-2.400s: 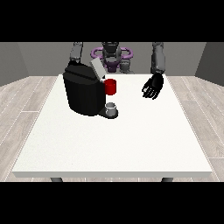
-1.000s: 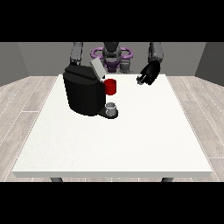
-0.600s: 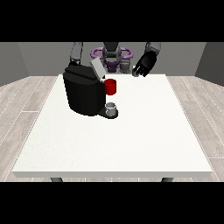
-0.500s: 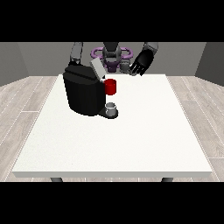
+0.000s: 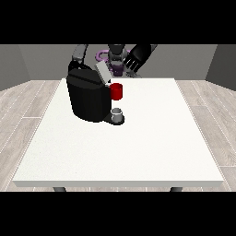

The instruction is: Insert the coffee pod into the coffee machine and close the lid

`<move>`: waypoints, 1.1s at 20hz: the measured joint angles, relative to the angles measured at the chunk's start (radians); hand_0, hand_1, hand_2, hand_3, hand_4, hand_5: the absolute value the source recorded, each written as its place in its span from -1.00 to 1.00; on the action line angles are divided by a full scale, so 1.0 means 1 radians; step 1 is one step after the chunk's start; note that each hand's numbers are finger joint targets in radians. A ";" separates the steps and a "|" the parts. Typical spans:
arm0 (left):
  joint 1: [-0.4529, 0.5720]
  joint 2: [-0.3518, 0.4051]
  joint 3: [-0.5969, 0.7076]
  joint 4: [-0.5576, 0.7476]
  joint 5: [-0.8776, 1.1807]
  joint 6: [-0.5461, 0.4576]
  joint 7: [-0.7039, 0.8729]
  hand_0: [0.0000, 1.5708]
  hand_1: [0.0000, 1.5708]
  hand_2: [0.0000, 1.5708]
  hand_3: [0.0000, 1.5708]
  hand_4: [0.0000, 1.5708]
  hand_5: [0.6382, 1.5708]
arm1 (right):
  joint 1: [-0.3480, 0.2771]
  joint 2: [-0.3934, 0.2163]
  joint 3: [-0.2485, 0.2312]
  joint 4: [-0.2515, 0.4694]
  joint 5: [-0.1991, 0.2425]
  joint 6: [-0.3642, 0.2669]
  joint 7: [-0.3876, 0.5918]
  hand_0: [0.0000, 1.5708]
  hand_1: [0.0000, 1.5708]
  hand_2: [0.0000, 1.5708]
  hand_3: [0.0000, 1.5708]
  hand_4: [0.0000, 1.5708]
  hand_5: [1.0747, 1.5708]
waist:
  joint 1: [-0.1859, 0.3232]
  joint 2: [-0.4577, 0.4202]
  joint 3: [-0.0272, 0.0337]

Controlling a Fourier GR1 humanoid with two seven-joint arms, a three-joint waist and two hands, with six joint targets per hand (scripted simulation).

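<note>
Robot hand at view's right (image 5: 136, 57) raised above desk (image 5: 152, 133) behind coffee machine (image 5: 88, 97), fingers spread, holding nothing; probably lined up toward red cup for gripping.

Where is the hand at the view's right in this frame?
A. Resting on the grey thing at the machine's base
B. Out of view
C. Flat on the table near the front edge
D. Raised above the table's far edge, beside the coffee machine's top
D: the hand at the view's right hangs above the far edge of the table, right of the coffee machine.
</note>
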 measured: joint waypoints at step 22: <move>-0.165 0.079 0.035 0.086 -0.032 0.024 -0.022 0.60 0.60 0.65 0.57 -0.45 1.00 | -0.114 -0.046 -0.058 -0.106 -0.009 -0.011 0.051 -1.00 -1.00 -1.00 -1.00 -1.00 1.00 | -0.076 0.179 0.0000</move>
